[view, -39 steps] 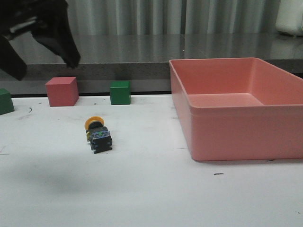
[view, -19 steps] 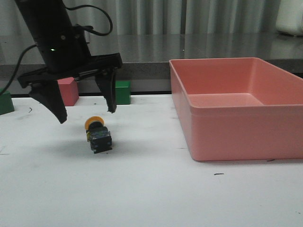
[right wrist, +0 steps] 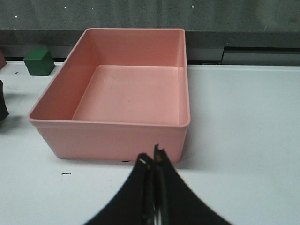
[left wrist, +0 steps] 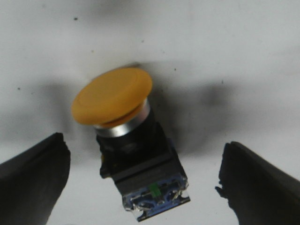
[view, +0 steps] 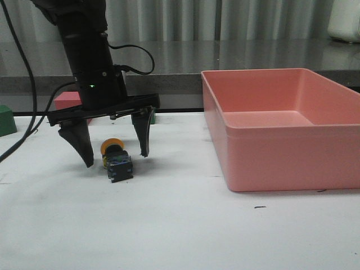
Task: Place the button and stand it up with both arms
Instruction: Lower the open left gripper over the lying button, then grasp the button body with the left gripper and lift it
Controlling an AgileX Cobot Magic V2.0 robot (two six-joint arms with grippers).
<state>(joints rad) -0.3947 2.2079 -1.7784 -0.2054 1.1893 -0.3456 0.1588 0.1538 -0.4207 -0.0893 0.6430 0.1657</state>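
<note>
Two black tools are in view. The left tool [view: 115, 156] hangs low over the white desk [view: 180, 225] with its two pointed fingers spread wide apart, and the small push button with a yellow mushroom cap, black collar and black-and-bluish blocky base [view: 115, 160] lies between them. In the front view the left fingertip [view: 87, 160] sits just beside the button's cap side and the right fingertip [view: 143, 151] just beside its other flank; neither appears to touch it. The button lies on its side on the desk, cap pointing away toward the back wall, base toward the camera. The left wrist view shows the same button [left wrist: 126, 140] with its yellow cap tilted, a silver ring under the cap, and a green mark on the clear base end, with one dark finger [left wrist: 30, 180] to each side and bare desk showing in the gaps.

The right tool [right wrist: 153, 161] has its fingers pressed together with nothing between them, above the desk in front of the large pink plastic rectangular bin [right wrist: 117, 93], which stands to the right of the button, well apart from it. Behind the left arm a pink cube [view: 64, 100] is partly hidden, and a green cube [right wrist: 39, 62] stands near the desk's back edge.
</note>
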